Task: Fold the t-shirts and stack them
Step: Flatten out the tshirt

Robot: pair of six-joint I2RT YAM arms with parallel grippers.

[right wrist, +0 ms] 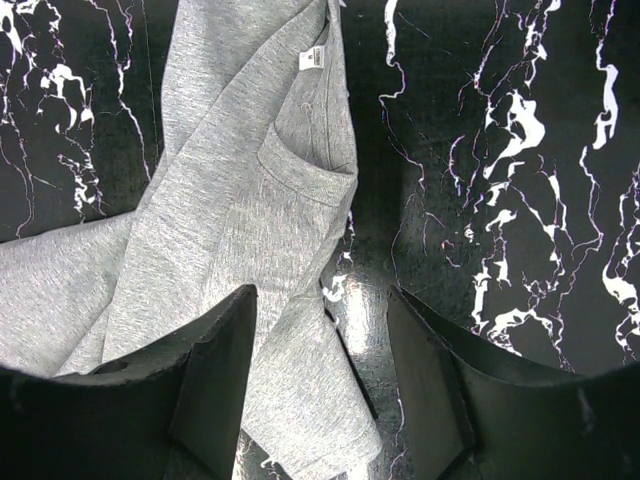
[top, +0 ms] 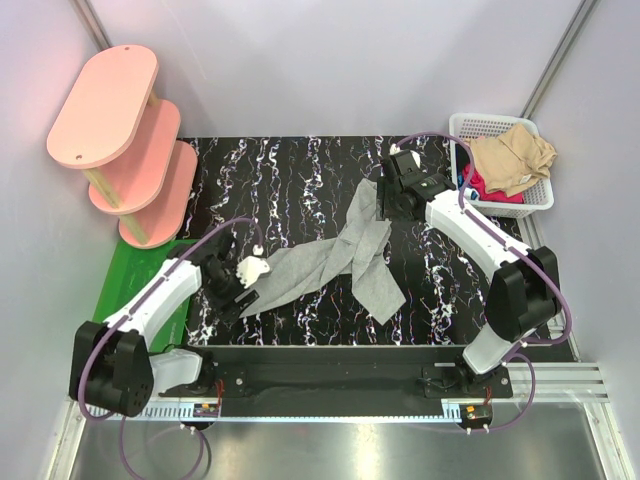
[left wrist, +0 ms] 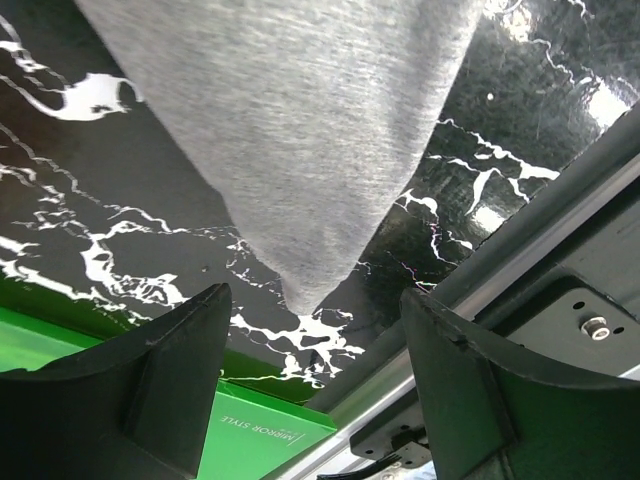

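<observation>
Hanging at seven o'clock, the left gripper (left wrist: 315,300) was held wide, nothing gripped. The grey t-shirt (top: 350,250) was stretched crumpled across the table (top: 290,180) towards one o'clock, where the right gripper (right wrist: 320,295) was part open above it. A tan t-shirt (top: 512,155) was heaped in the basket (top: 490,122) beyond.

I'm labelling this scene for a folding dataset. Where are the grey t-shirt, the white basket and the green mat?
grey t-shirt (top: 348,252), top external view, middle of its crumpled body.
white basket (top: 482,124), top external view, far rim.
green mat (top: 130,270), top external view, bare far part.
</observation>
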